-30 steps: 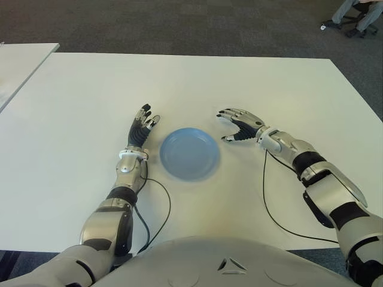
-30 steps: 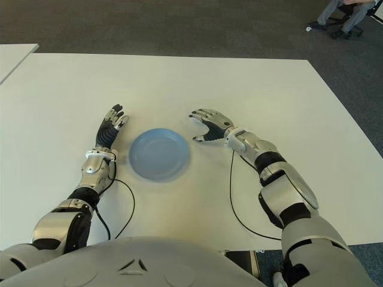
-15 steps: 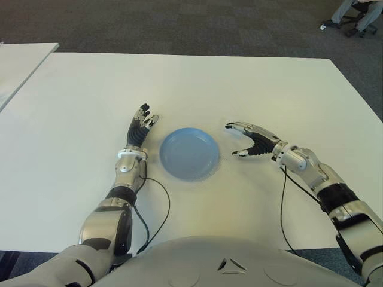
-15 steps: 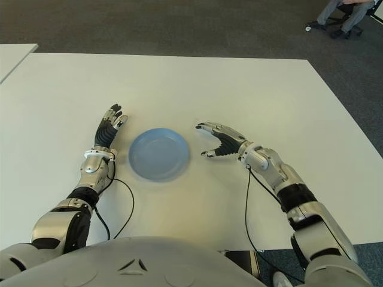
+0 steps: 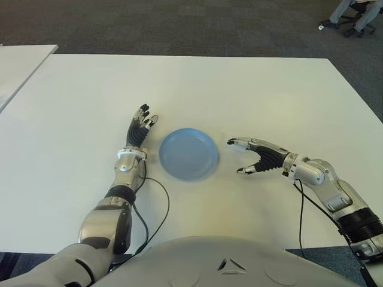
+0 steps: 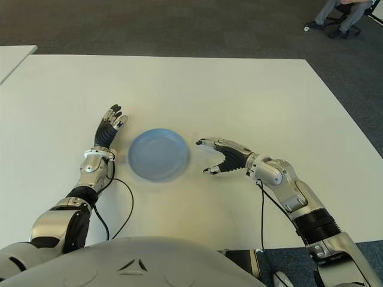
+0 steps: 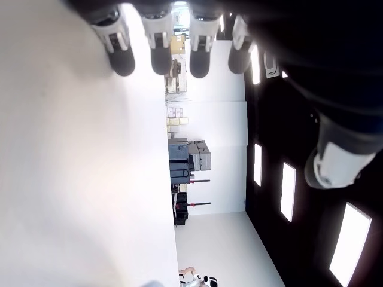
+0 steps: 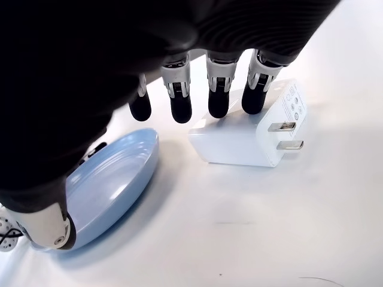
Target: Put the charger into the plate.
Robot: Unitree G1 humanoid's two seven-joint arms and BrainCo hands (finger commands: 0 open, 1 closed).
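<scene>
I am holding my right hand (image 6: 230, 156) above the white counter (image 5: 251, 89), just right of the blue plate (image 5: 188, 153), with its fingers (image 8: 218, 95) spread and gripping nothing. The white charger (image 8: 254, 133) is lying on the counter beneath those fingertips, prongs pointing away from the plate, close to the plate's rim but outside it. The plate is sitting near the counter's middle, toward its near edge. My left hand (image 5: 140, 128) is showing just left of the plate, fingers stretched open and holding nothing.
</scene>
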